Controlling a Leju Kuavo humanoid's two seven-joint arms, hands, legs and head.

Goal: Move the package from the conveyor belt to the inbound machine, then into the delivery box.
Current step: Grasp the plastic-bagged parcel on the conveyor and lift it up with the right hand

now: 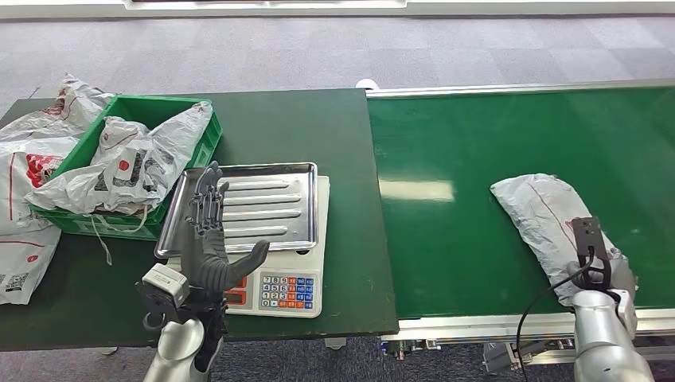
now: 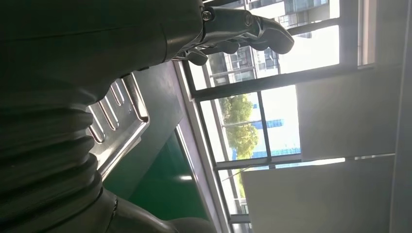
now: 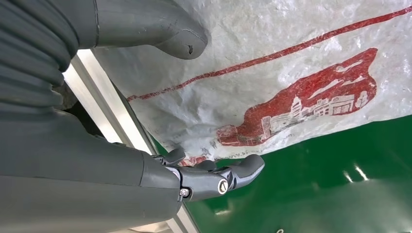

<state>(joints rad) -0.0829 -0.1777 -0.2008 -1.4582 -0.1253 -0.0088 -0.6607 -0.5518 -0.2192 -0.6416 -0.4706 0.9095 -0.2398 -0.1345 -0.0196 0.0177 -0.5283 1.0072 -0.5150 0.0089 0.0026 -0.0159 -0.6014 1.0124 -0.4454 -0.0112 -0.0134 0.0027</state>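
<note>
The package [image 1: 541, 211], a grey-white plastic mail bag with red print, lies on the green conveyor belt [image 1: 477, 127] near its front edge. My right hand [image 1: 598, 270] is at the bag's near end. In the right wrist view the package [image 3: 301, 73] sits between the thumb [image 3: 170, 34] and the curled fingers [image 3: 218, 177], which stand well apart by the belt's metal rail. The inbound machine is a scale with a steel tray [image 1: 271, 207]. My left hand [image 1: 208, 239] is raised over the tray's left part, fingers spread, holding nothing. The left wrist view shows that hand [image 2: 145, 43] beside the tray [image 2: 116, 121].
A green crate [image 1: 208, 127] stuffed with grey mail bags [image 1: 135, 167] stands at the left on the dark green table [image 1: 334, 135]. More bags [image 1: 24, 167] lie left of the crate. The scale's keypad [image 1: 286, 290] faces me.
</note>
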